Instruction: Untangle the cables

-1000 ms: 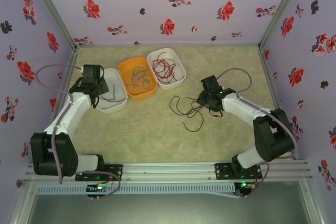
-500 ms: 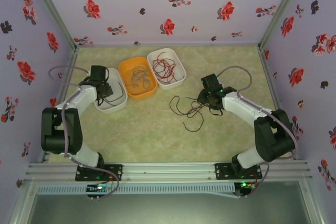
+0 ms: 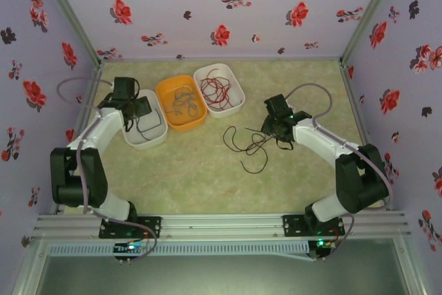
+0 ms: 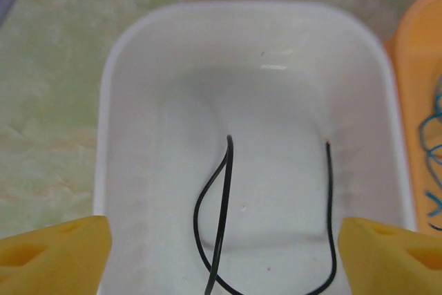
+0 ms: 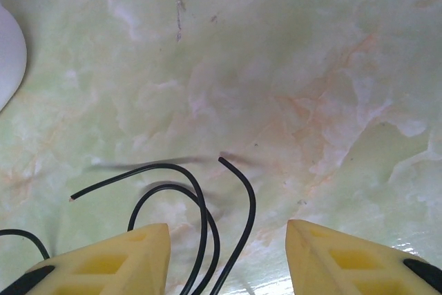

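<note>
Left gripper (image 4: 221, 250): jaws spread wide, holding nothing, hovering over the left bin (image 4: 242, 8).
Black cable (image 4: 330, 198): lies loose in the left bin as a U-shaped loop. Its long axis runs along the bin's length, and only one free end points away from the gripper.
Right gripper (image 5: 228, 260): jaws apart and low over the table (image 3: 207, 177), with black strands passing between the fingers, unpinched.
Black tangle (image 3: 250, 144): on the table just left of the right gripper. It sprawls sideways, with one tail trailing toward the near edge. In the wrist view the strands arc away from the fingers and curl left, and one tip points away.
Red cables (image 3: 217, 88): coiled in the right bin (image 3: 240, 96).
Teal cable (image 3: 183, 101): heaped in the orange bin (image 3: 160, 94), between the two white bins.
</note>
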Motion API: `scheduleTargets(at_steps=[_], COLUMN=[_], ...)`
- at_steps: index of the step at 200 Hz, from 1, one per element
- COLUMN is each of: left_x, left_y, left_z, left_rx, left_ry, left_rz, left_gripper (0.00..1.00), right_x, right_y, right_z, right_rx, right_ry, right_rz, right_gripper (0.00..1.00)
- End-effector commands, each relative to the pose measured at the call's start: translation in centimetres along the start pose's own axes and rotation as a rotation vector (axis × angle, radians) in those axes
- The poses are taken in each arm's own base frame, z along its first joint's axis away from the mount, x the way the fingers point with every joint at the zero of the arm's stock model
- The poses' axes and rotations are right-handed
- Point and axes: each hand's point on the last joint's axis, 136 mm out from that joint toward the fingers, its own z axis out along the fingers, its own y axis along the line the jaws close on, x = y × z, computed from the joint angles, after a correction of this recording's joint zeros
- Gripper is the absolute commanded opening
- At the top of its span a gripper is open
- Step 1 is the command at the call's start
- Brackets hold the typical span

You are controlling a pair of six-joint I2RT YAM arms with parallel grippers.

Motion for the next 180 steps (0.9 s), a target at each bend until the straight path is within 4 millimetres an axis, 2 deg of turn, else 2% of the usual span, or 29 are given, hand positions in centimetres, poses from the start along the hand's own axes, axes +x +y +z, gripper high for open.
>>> scheduleTargets(at_steps=[1,25,39,58,77,100,116,129,152,180], left_x=[-2.1,-2.5,-2.6,-2.2,-0.8,2.3,4.9,7.0,10.5,14.5], left_y=[0.4,0.1,-0.9,-3.5,-7.5,-14.3,-19.3,-22.5,-26.3,-28.8], left_z=[-3.2,-5.5,-6.9,-8.7,-9.9,-10.8,-10.8,-10.5,-9.1,-7.0], left_rx=[0.019,0.069,0.141,0.248,0.344,0.484,0.588,0.638,0.656,0.672], left_ry=[-0.066,-0.096,-0.115,-0.15,-0.141,-0.092,-0.034,0.007,0.074,0.164], left_rz=[-0.025,-0.045,-0.053,-0.03,0.023,0.122,0.192,0.251,0.354,0.438], left_gripper=[0.99,1.0,1.0,0.99,0.97,0.95,0.94,0.93,0.91,0.87], right_x=[-0.6,0.1,0.6,1.2,1.6,1.9,2.0,2.1,2.4,2.9], right_y=[-0.3,-0.1,-0.3,-0.2,-0.1,0.0,-0.1,-0.1,0.1,0.3], right_z=[-0.5,0.0,0.1,0.1,0.1,0.3,0.5,0.7,1.0,1.3], right_rx=[0.023,0.004,0.007,0.0,-0.004,-0.004,0.004,0.004,0.004,0.001], right_ry=[-0.017,0.013,0.025,0.036,0.038,0.041,0.044,0.046,0.057,0.074], right_rz=[-0.002,0.007,0.01,0.011,0.011,0.009,0.007,0.008,0.0,-0.01], right_gripper=[0.48,0.47,0.46,0.47,0.47,0.49,0.51,0.52,0.56,0.62])
